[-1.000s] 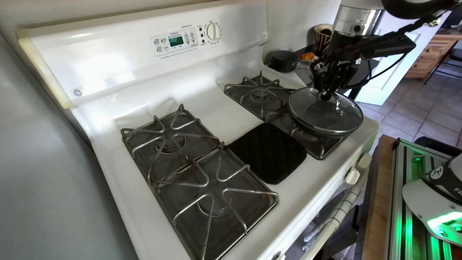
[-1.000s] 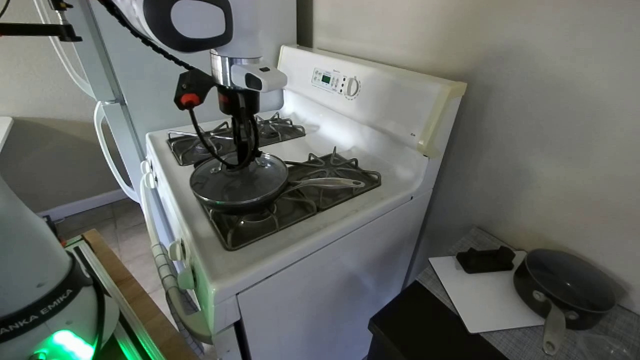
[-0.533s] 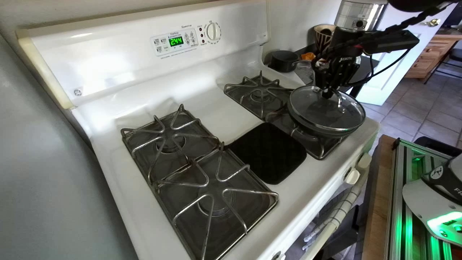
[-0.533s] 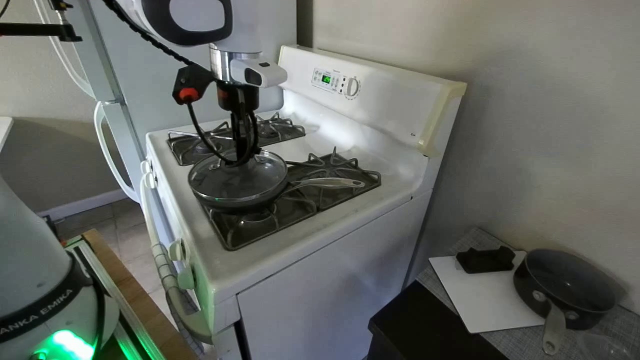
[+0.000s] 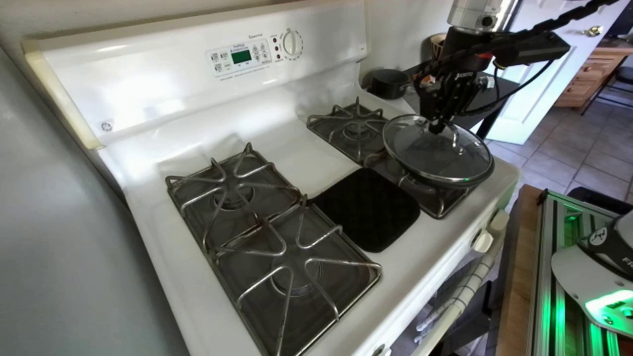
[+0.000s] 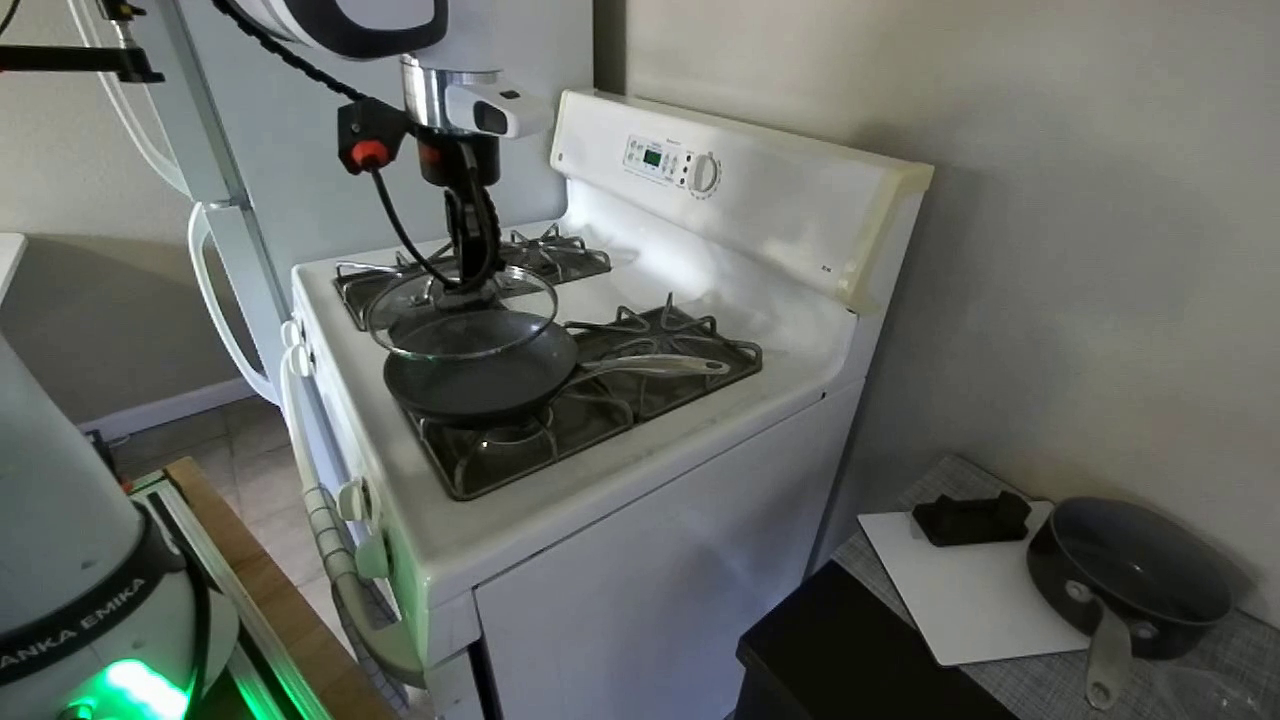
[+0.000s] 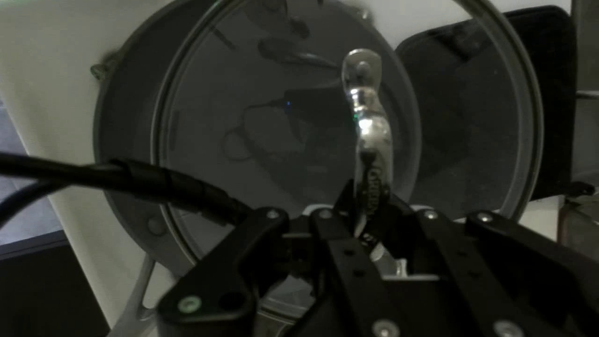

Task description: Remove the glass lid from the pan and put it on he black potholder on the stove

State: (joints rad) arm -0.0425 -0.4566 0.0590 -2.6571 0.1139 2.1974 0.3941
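Note:
My gripper (image 5: 437, 127) is shut on the arched metal handle (image 7: 374, 145) of the glass lid (image 5: 440, 155). The lid hangs roughly level above the pan, with a visible gap in an exterior view (image 6: 460, 352). The dark frying pan (image 6: 480, 390) stands on a front burner of the white stove (image 5: 316, 153). In the wrist view the lid is offset from the pan (image 7: 124, 140) and overlaps part of the black potholder (image 7: 557, 103). The potholder (image 5: 366, 210) lies flat between the grates. Lid and pan mostly hide it in an exterior view.
The pan's handle (image 6: 670, 366) extends over the rear burner. Raised grates (image 5: 292, 252) flank the potholder. The stove's back panel (image 5: 173, 74) rises behind. A smaller dark pot (image 6: 1130, 570) stands on a side surface. A gripper cable (image 7: 178, 189) hangs over the lid.
The lid rested on the pan earlier; now my gripper has lifted it off and shifted it slightly toward the potholder. The pan and potholder have not moved.

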